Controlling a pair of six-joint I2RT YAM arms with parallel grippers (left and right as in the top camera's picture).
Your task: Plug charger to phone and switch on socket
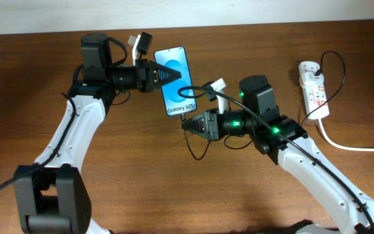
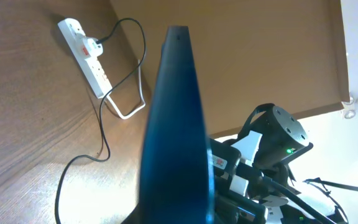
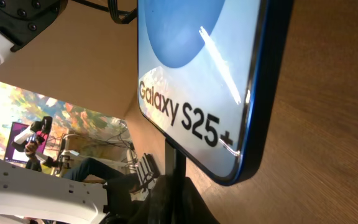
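Just above the middle of the table (image 1: 141, 185), seen from overhead, the phone (image 1: 174, 96) is held screen-up, with its long axis running from 11 o'clock to 5 o'clock. From my remote seat I see the left gripper (image 1: 177, 75) reaching in from 9 o'clock. Its jaws are clamped across the upper half of the handset, one finger lying over the blue screen. The left wrist camera shows the phone edge-on, a dark blue blade standing over the wood.

The right gripper (image 1: 190, 123) sits at the phone's 5 o'clock end, coming in from 3 o'clock. On its wrist camera a thin dark stem rises from the blurred fingers and meets the phone's bottom edge. The jaws appear pinched on that stem, the plug tip of the charger (image 2: 143, 38). I cannot tell whether the tip is fully seated.

The white strip on the screen reads "Galaxy S25+", sharp on the right wrist view and small but legible from overhead.

The socket (image 1: 313, 90) lies at 3 o'clock, well apart from the phone and near the table's far edge. One plug is seated in its far end, with a red spot beside it. From that plug the charger's thin black cable loops off across the wood. A white cord (image 1: 349, 146) leaves the strip toward 4 o'clock.

The table's far edge runs along 12 o'clock, just beyond the phone's top. Bare wood spreads from 6 to 7 o'clock between the two arms.
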